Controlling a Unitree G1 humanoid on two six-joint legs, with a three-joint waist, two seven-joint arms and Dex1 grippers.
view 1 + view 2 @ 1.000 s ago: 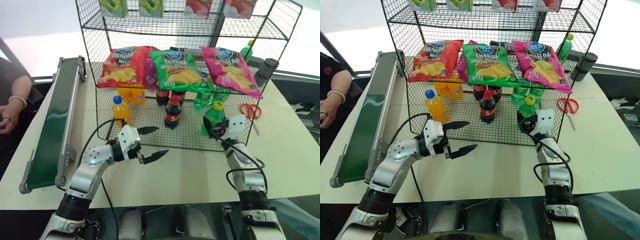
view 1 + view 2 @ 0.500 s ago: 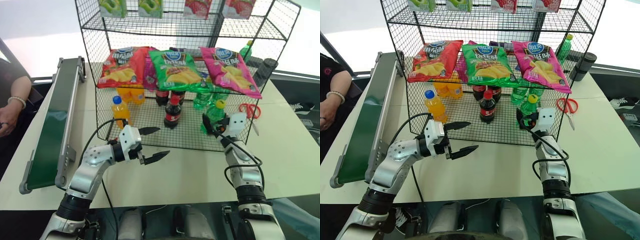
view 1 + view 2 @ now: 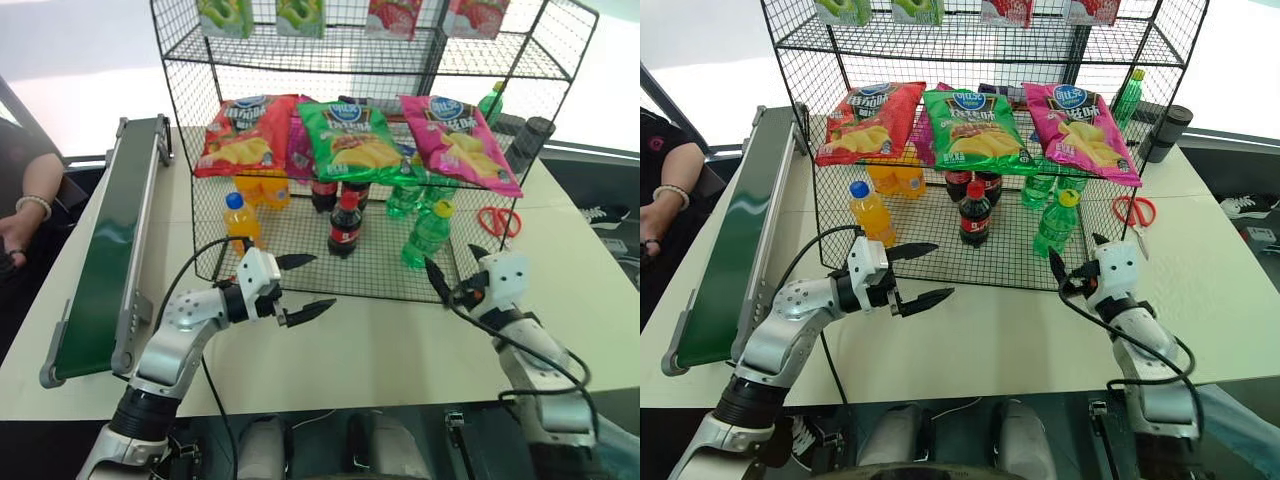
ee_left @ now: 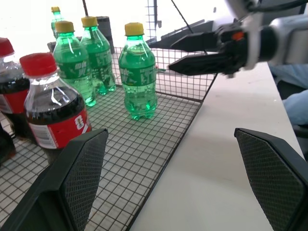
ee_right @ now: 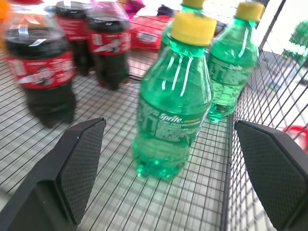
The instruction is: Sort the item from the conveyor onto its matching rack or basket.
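Note:
The item, a green bottle (image 3: 427, 238) with a yellow cap, stands upright on the bottom tier of the black wire rack (image 3: 386, 276), near its front right corner. My right gripper (image 3: 455, 265) hovers just in front of that tier, open and empty, a short gap away from the bottle (image 5: 175, 101). Over the table in front of the rack's middle, my left gripper (image 3: 322, 281) stays open with nothing in it. The dark green conveyor (image 3: 110, 240) runs along the table's left side with no item on its belt.
Cola bottles (image 3: 346, 225), orange-drink bottles (image 3: 240, 218) and more green bottles (image 3: 405, 192) share the bottom tier. Chip bags (image 3: 350, 135) lie on the tier above. Red scissors (image 3: 500, 220) lie right of the rack. A person's arm (image 3: 25, 205) rests at far left.
My right gripper opened, let go of the green bottle and drew back out of the rack toward me. The bottle now stands on the bottom tier. The left arm stayed put.

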